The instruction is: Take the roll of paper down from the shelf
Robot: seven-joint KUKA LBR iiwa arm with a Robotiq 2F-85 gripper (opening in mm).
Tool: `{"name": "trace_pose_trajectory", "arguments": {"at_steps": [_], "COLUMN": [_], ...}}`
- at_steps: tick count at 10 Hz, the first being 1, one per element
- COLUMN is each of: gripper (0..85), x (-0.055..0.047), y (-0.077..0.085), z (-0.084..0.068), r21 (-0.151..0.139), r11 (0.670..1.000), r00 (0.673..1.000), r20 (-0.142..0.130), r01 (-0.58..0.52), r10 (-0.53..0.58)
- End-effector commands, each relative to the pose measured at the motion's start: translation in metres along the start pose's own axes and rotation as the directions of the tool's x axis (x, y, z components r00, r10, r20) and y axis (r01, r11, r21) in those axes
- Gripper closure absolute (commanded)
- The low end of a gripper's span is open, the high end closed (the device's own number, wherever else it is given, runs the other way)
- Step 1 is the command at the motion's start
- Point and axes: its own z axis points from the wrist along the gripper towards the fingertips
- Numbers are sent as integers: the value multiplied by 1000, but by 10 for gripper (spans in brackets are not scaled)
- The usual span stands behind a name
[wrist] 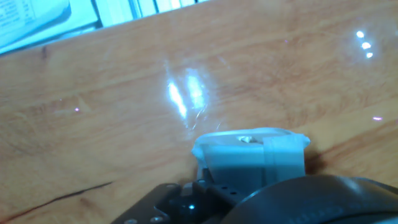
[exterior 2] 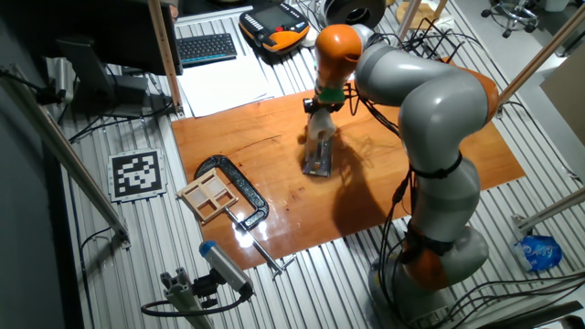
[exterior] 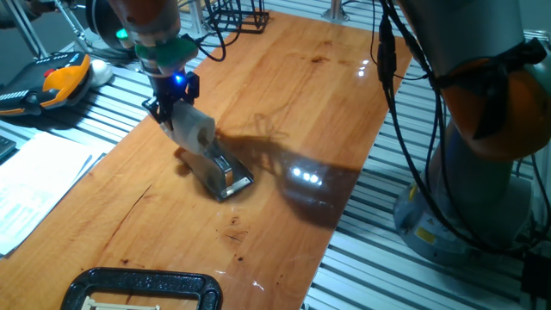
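Two fingers (exterior: 175, 116) on roll of paper (exterior: 195, 129) above shelf (exterior: 219, 172); grip mostly hidden, unclear.

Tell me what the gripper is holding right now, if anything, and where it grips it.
The gripper appears to hold the roll of paper by its upper end, above the shelf; the exact finger contact is hidden.

low close side | high far adjacent side | hand downward; shared table (exterior: 284, 95)

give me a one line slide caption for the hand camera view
Hand view: the roll of paper sits at the gripper, above the glossy wooden table.
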Motion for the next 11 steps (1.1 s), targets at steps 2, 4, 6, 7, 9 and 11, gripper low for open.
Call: {"name": "trace_pose_trajectory", "arguments": {"at_steps": [2, 4, 6, 7, 9, 11], "gripper": [850, 850, 850, 850, 850, 850], "x": [-7, -10, -10, -12, -13, -17], "y": [-8, -10, -10, -11, -11, -10], "z": [-2, 4, 8, 11, 14, 16], "r21": [-9, -6, 6, 7, 6, 3], "r11": [1000, 1000, 1000, 1000, 999, 1000], "r00": [1000, 1000, 999, 999, 999, 999], "r20": [5, 26, 34, 34, 32, 41], "r01": [9, 18, 25, 31, 34, 28], "r10": [-9, -17, -25, -31, -34, -28]}}
